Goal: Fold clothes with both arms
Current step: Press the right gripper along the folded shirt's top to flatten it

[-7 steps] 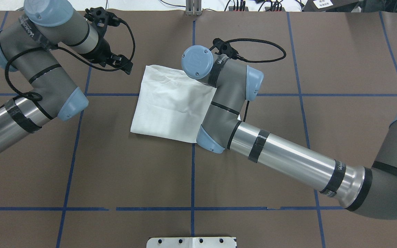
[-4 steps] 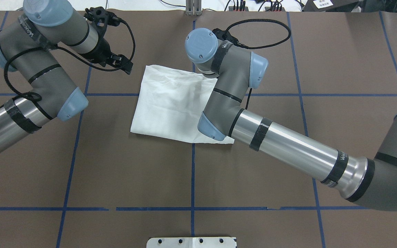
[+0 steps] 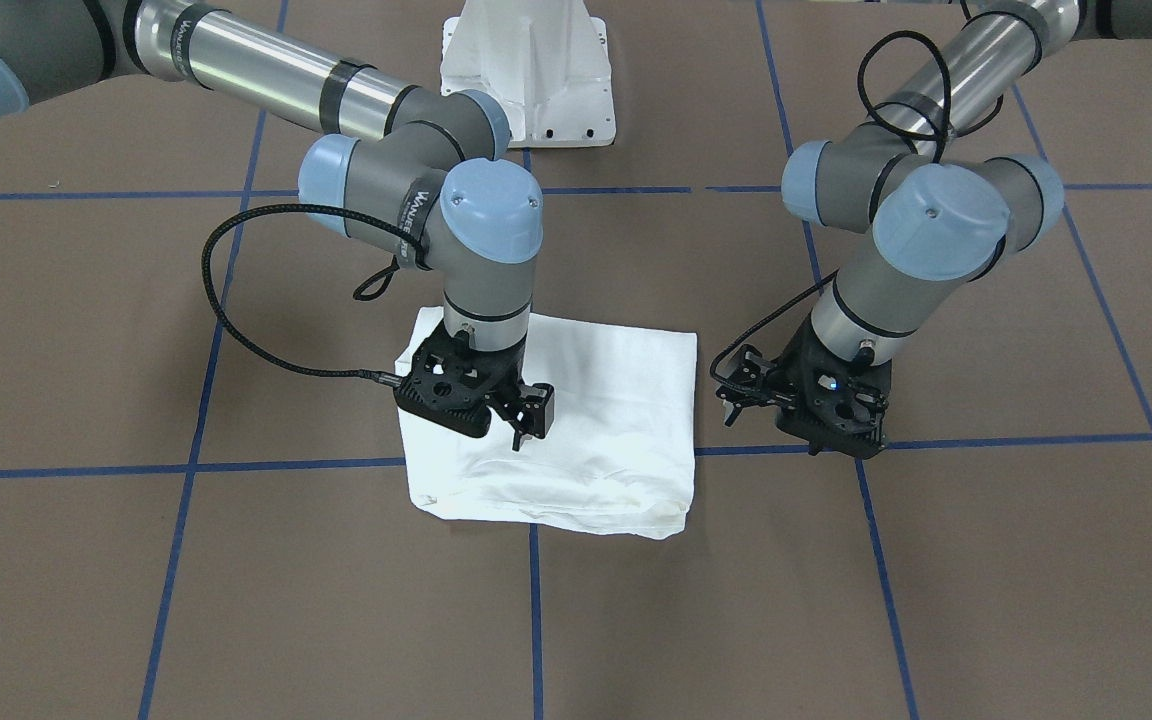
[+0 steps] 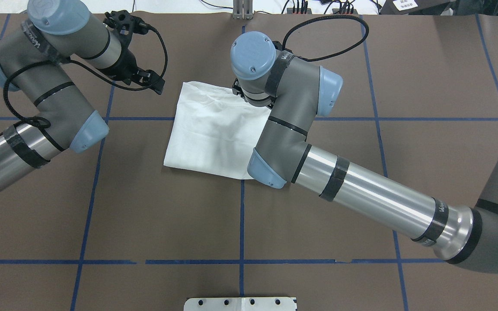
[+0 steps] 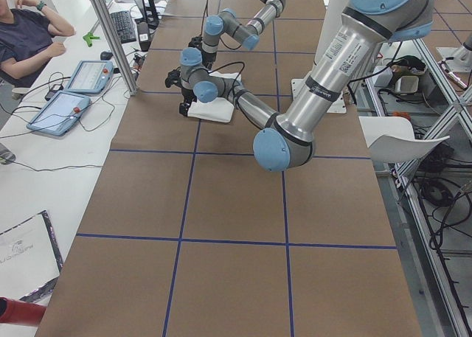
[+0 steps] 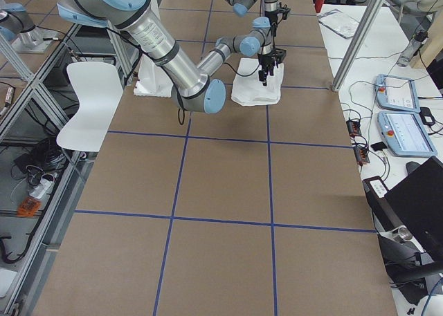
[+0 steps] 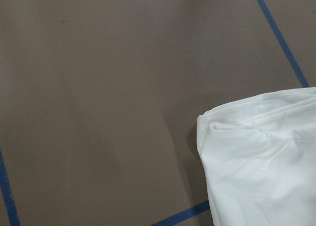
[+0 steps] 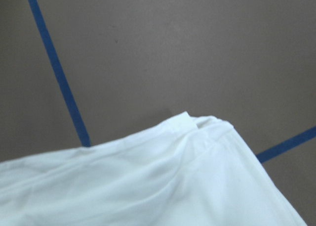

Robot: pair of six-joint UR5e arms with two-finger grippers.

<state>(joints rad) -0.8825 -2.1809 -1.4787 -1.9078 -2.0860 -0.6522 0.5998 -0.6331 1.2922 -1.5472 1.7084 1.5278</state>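
Folded white T-shirt (image 3: 601, 440) lay flat on brown table (image 3: 236, 600), across blue tape line (image 3: 286, 466). Right gripper (image 3: 528, 420) hung over T-shirt's far half from robot, fingers spread, holding nothing. Left gripper (image 3: 726, 392) just beside T-shirt, off cloth, fingers apart, empty. Black strap (image 3: 423, 212) on right arm: white lettering beginning "WAN", rest unclear.

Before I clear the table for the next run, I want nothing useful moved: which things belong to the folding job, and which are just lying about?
Job: white shirt, left gripper, right gripper.
Lying about: white pedestal, tablets on the side bench, white chair.
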